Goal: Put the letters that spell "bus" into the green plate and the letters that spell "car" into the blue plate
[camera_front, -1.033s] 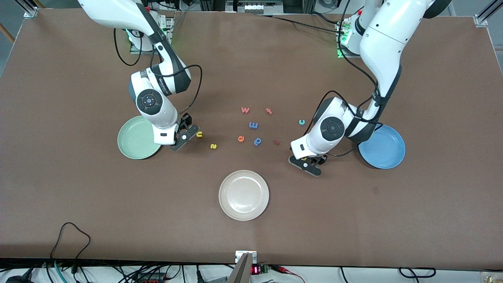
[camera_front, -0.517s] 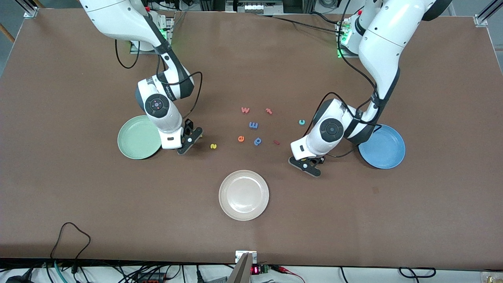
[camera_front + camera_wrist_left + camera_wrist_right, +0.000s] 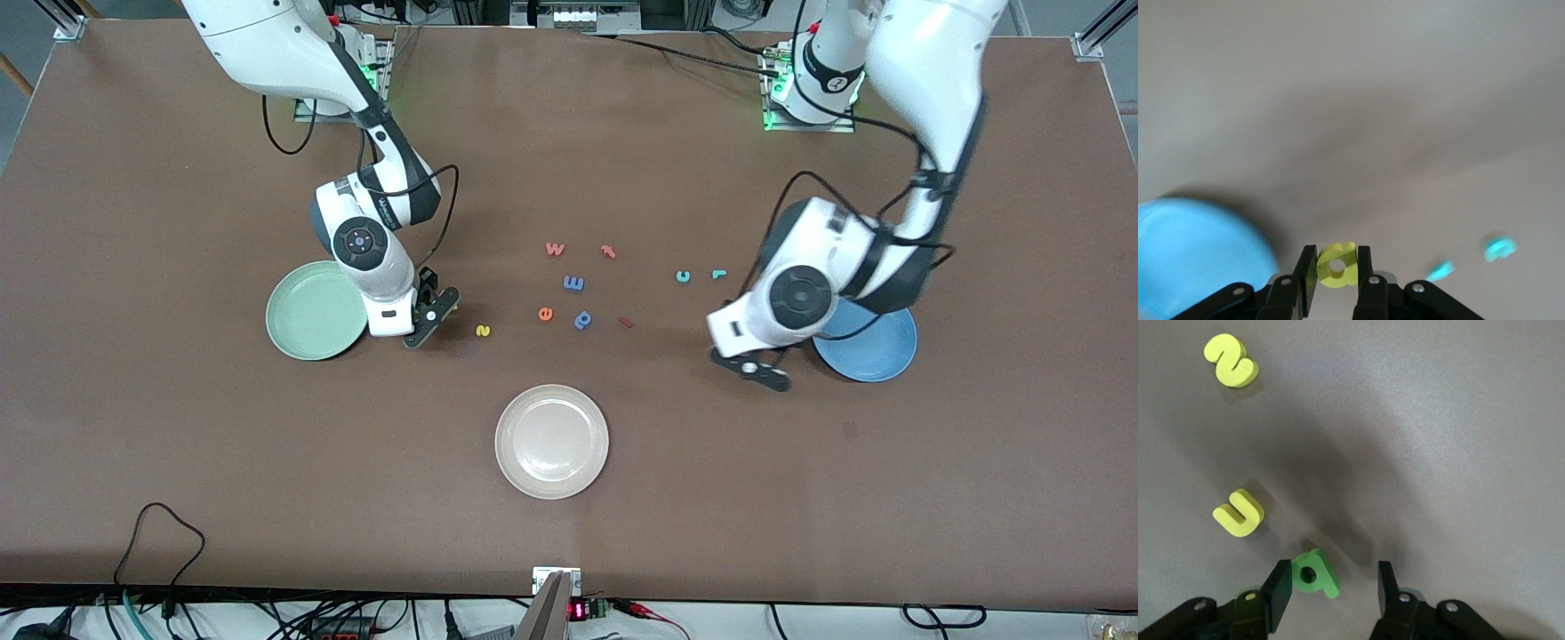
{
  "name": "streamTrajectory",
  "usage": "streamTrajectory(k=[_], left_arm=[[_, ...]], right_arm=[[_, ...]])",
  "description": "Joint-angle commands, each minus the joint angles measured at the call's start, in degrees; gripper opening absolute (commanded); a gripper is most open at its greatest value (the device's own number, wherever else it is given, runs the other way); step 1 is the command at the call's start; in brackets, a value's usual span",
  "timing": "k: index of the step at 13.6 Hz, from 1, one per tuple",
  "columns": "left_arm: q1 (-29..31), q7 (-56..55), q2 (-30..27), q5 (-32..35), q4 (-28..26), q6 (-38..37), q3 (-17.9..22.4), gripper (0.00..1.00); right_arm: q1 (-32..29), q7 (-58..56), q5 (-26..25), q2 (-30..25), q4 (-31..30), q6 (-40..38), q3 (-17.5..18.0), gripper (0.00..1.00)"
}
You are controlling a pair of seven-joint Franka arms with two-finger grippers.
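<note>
Now the left gripper hangs well above the bench beside the blue plate, fingers clamped on the yellow a. Teal c and teal r lie together near mid-bench. Right gripper sits low beside the green plate, fingers apart around the green b; the yellow u and yellow s lie close by.

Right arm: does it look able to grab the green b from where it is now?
Probably yes. The right gripper is open low over the table, with the green b lying between its fingers, close to one. The yellow u lies just beside it but outside the fingers, so nothing blocks closing.
</note>
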Motion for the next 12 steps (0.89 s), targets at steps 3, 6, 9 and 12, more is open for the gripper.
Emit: streamTrajectory(k=[3,6,9,12], left_arm=[[12.2,9.7,0.6,2.0,-4.1,1.0,-0.6,0.09],[14.5,10.6,0.4,2.0,-11.9,9.8,-0.5,0.09],[15.9,10.8,0.4,4.2,-16.4,16.6,-0.4,0.17],[16.2,10.8,0.1,4.3,-16.1,16.0,-0.5,1.00]], right_arm=[[0.2,0.2,-0.6,-0.5,-1.3,0.5,0.2,0.61],[0.3,0.2,-0.6,-0.6,-1.9,0.6,0.3,0.61],[0.4,0.2,-0.6,-0.4,-2.0,0.9,0.3,0.61],[0.7,0.2,-0.6,-0.4,-2.0,1.0,0.3,0.61]])
